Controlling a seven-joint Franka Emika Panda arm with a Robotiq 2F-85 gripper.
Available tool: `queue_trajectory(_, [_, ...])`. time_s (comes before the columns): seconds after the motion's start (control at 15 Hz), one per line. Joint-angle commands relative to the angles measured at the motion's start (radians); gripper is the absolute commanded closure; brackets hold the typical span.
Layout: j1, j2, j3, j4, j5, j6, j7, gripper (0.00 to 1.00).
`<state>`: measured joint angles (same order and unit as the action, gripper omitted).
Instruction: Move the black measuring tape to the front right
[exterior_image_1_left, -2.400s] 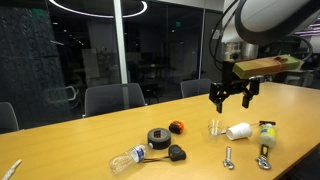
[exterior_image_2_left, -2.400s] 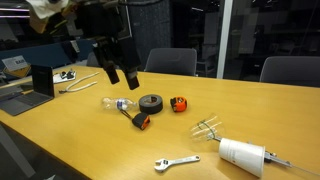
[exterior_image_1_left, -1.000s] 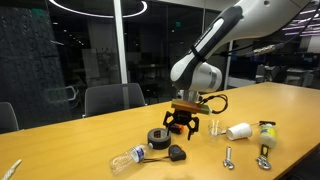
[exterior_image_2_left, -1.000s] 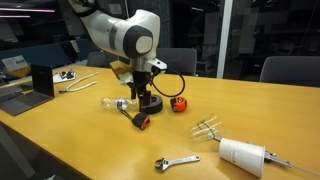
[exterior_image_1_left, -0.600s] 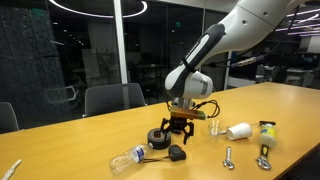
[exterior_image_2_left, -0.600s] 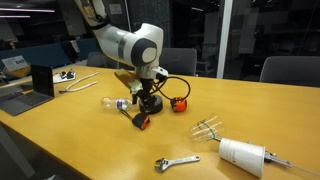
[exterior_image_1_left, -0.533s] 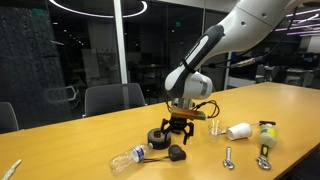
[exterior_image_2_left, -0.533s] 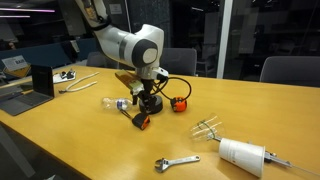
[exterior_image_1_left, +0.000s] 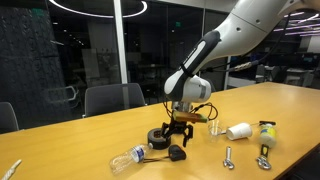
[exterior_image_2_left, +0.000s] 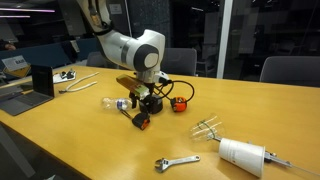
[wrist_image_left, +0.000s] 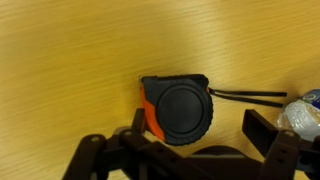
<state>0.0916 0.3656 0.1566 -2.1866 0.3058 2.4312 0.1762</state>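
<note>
Black measuring tape (exterior_image_1_left: 177, 152) lay on the bench (exterior_image_1_left: 60, 150), right under the tool (exterior_image_1_left: 179, 134).
We saw the tool open, its fingers spread wide to either side of the measuring tape; we could not tell whether they touched it. In the wrist view the casing (wrist_image_left: 182, 112) looked round and black with an orange edge. In an exterior view it rested just beside the black roll (exterior_image_1_left: 158, 137), near a plastic bottle (exterior_image_1_left: 128, 158).
</note>
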Motion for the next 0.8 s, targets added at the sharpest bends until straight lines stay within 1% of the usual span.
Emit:
queue_trajectory(0.0, [-0.004,0.03,0.007,0.028,0.025,0.0,-0.054,0.0])
queue_trajectory(0.53, [-0.005,0.096,0.007,0.051,0.017,-0.002,-0.088,0.0])
queue_trajectory(0.6, [-0.003,0.103,0.005,0.052,0.012,0.007,-0.089,0.18])
queue_trajectory(0.73, [-0.005,0.114,0.003,0.057,0.011,0.01,-0.095,0.32])
